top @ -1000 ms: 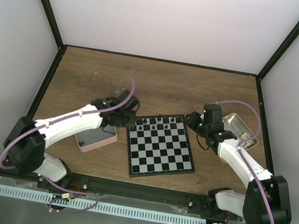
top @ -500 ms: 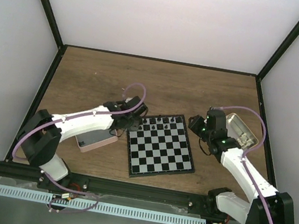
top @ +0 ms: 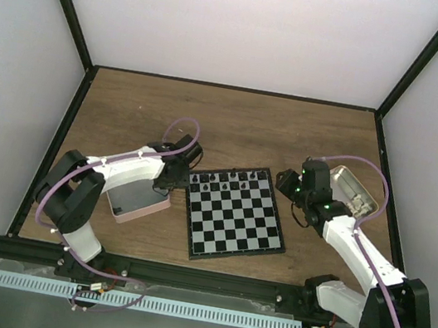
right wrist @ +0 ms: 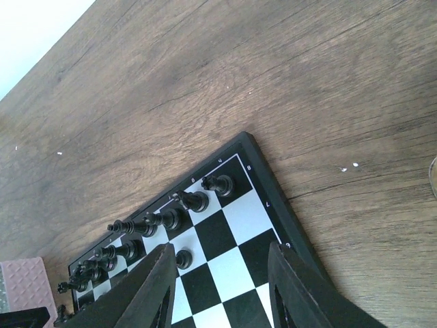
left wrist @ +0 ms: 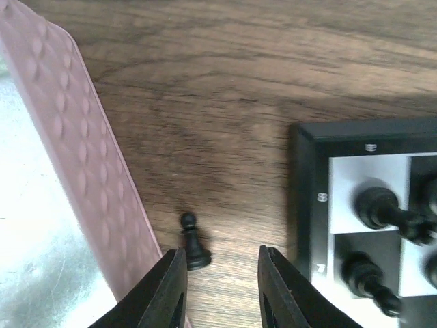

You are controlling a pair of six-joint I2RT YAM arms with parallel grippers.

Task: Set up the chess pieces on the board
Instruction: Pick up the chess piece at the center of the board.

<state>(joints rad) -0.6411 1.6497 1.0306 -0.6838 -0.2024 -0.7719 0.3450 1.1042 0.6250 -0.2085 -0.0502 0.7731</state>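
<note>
though just beside a black pawn, left gripper released, empty; right gripper likewise, by the board

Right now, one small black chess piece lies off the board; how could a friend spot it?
Find the black and pale grey checked chessboard on the wooden table, then the pink-rimmed tray to its left. On the wood strip between them lies a small black pawn, on its side, close to the tray's rim. The other black pieces stand on board squares.

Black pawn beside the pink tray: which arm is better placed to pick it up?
Left. The left gripper, open, hangs just by the pawn, between tray and board; the right gripper is across the board.
</note>
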